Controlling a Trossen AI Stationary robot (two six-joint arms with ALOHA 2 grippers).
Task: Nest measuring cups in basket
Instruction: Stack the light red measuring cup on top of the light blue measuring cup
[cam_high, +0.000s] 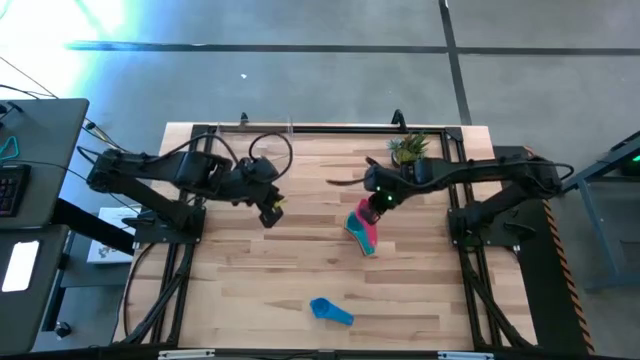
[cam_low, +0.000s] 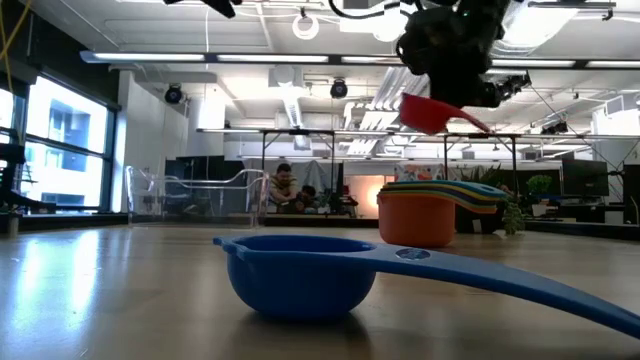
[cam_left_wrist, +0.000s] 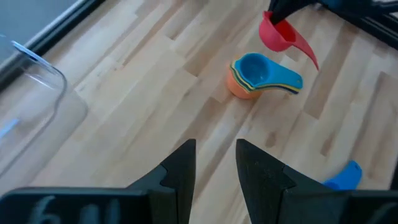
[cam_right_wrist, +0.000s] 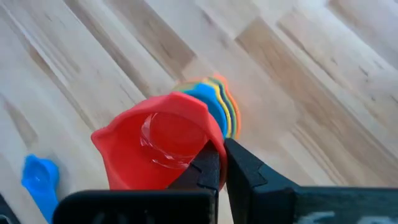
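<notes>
A pink measuring cup (cam_right_wrist: 155, 146) hangs above a nested stack of measuring cups (cam_high: 366, 238) right of the table's middle, with my right gripper (cam_right_wrist: 222, 149) shut on it. The stack (cam_low: 432, 212) rests on its orange bottom cup, with a blue bowl on top (cam_left_wrist: 256, 68). One blue cup (cam_high: 330, 312) lies alone near the front edge, bowl up. The clear basket (cam_low: 195, 190) stands at the far edge, left of centre. My left gripper (cam_left_wrist: 214, 155) hovers open left of the stack, with nothing between its fingers. My right gripper pinches the pink cup's rim wall (cam_right_wrist: 208, 140), one finger over the bowl's inside and one outside. The fingers come from above, slanting down. The cup is lifted clear and tilted, just above the stack, and its handle (cam_low: 470, 120) sticks out sideways.
A small potted plant (cam_high: 408, 148) stands at the far right, behind my right arm. Bare wood lies between the two grippers and across the table's front half. People show in the room beyond the table (cam_low: 285, 185).
</notes>
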